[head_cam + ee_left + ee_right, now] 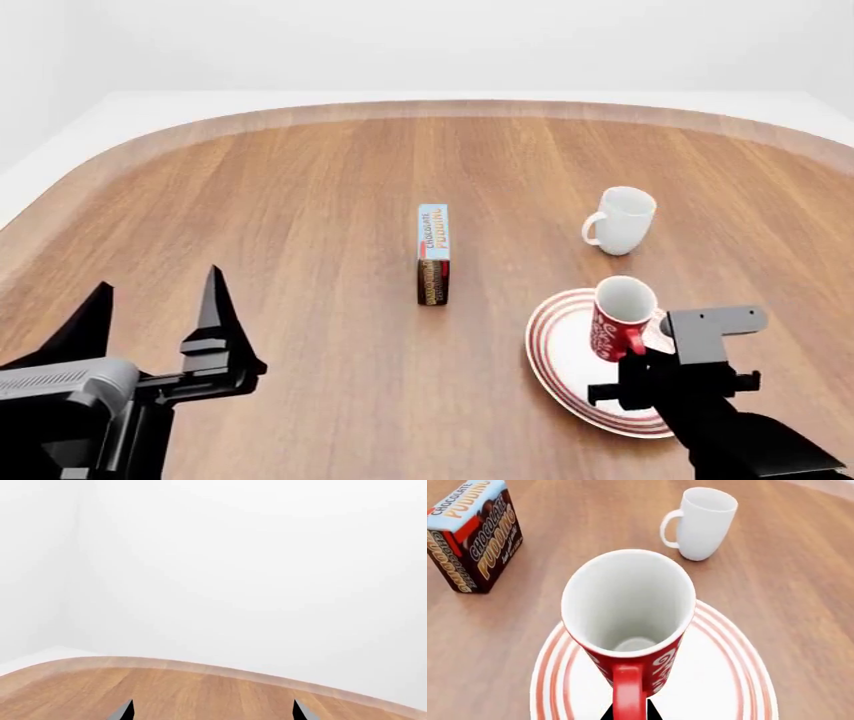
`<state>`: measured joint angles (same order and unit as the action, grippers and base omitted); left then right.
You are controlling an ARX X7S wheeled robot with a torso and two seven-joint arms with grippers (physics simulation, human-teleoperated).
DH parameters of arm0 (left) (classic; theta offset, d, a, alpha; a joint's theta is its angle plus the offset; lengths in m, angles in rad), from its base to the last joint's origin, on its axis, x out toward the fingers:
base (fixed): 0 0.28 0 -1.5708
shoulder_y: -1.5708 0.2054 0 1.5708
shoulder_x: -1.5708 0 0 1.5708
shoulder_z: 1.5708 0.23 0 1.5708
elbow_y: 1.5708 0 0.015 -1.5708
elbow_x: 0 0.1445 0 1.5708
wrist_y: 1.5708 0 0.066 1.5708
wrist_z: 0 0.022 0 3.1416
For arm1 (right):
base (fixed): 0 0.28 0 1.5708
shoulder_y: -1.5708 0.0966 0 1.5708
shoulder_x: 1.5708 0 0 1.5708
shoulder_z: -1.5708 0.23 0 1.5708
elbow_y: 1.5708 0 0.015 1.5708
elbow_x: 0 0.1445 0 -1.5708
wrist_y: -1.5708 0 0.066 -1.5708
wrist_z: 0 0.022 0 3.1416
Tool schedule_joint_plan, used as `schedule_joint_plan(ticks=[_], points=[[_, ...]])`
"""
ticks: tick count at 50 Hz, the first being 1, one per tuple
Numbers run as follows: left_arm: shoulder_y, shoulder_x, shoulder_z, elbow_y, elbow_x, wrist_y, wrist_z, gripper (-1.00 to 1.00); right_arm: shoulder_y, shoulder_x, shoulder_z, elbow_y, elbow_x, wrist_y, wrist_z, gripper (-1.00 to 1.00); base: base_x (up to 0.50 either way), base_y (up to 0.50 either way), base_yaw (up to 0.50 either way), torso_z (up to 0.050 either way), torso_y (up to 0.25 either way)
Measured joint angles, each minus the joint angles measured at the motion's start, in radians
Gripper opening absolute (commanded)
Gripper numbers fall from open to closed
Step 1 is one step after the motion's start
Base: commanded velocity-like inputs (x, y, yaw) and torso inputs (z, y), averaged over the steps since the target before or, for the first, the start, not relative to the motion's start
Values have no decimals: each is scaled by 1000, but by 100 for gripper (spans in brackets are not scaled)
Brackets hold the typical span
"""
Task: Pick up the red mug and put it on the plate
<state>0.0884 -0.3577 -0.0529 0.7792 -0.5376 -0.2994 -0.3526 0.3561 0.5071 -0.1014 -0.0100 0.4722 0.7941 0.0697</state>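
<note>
Placement step: red mug over the plate

The red mug (622, 316) is held upright by its handle in the closed right tool (638, 368), over the plate (567, 362); contact cannot be confirmed. Release is required next. The left tool (154, 300) is spread open, empty.

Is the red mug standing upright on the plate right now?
Upright: the red mug stands mouth-up over the plate. Whether its base touches cannot be told.

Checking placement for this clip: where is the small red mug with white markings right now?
In the head view, the red patterned mug is held upright over the round red-ringed white plate at the wooden table's right side, just ahead of the right pincer, with the plain white mug beyond it.
</note>
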Motion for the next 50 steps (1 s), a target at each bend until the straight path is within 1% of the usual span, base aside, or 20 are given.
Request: schedule_joint_plan(ticks=[14,26,27,40,50], points=[[-1,-9,-5,10,-14,-5,-9,100,13,-20,-20,100,-17,-52,-24,-100,0,0,0,0,0],[2,-14,-5,15,-20,-2,-12,100,22,-26,-31,141,-25,-68,-31,-100,0,0,0,0,1],[3,-15,-5,15,-20,-1,-13,100,23,-26,-31,143,-26,-69,-30,100,0,0,0,0,0],[8,-19,-5,18,-24,5,-16,100,5,-23,-17,114,-32,-81,-13,100,0,0,0,0,0],[9,-22,-2,20,-25,6,-20,100,-85,-1,26,-34,2,-63,18,100,0,0,0,0,0]])
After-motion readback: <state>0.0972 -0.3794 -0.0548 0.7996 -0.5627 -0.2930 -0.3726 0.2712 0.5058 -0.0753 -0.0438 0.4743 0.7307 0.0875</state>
